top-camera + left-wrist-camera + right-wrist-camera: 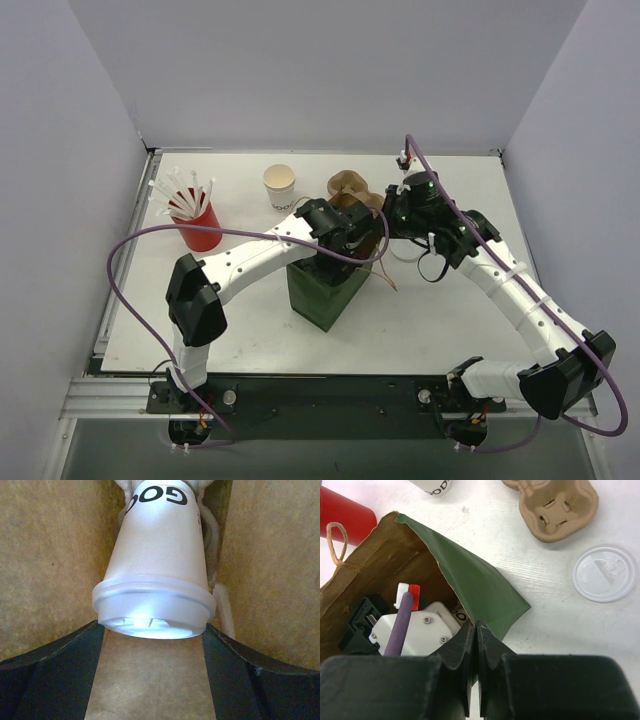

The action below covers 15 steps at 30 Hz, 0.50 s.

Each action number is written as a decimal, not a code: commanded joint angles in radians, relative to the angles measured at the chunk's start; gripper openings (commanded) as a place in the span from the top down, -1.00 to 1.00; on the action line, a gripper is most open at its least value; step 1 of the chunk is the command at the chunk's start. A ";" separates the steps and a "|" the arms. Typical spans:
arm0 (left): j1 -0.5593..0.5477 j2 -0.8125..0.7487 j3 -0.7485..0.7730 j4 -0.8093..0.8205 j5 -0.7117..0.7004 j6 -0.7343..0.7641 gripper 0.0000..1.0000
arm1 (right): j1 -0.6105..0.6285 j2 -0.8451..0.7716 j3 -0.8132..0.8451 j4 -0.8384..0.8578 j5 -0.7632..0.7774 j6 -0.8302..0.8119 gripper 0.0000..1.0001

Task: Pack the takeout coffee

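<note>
The takeout coffee [157, 555], a white paper cup with dark print and a white lid, hangs tilted inside the brown-lined bag. My left gripper [152, 630] is down in the bag, and its wide-set fingertips [90, 635] press both sides of the lid's rim. From above, the left wrist [340, 235] shows at the mouth of the green bag [325, 290]. My right gripper [480, 627] is shut on the bag's green rim [480, 590], beside the left wrist. In the top view the right gripper [393, 215] sits at the bag's right edge.
A second white paper cup [279, 187] stands unlidded at the back. The brown pulp carrier [555, 507] lies behind the bag, with a loose white lid [604, 573] on the table near it. A red cup of straws [197, 225] stands at the left.
</note>
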 commanded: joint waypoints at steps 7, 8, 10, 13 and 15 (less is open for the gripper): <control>-0.013 -0.023 0.101 0.003 -0.010 -0.037 0.40 | 0.070 -0.034 0.015 -0.025 0.150 0.011 1.00; -0.011 -0.028 0.112 0.000 -0.011 -0.041 0.41 | 0.070 -0.035 0.012 -0.025 0.156 0.016 1.00; -0.013 -0.042 0.133 0.001 -0.015 -0.050 0.41 | 0.075 -0.034 0.008 -0.028 0.159 0.019 1.00; -0.013 -0.062 0.162 -0.003 -0.021 -0.064 0.41 | 0.084 -0.034 0.007 -0.033 0.182 0.017 1.00; -0.013 -0.072 0.181 -0.012 -0.024 -0.069 0.41 | 0.087 -0.038 0.011 -0.040 0.196 0.022 1.00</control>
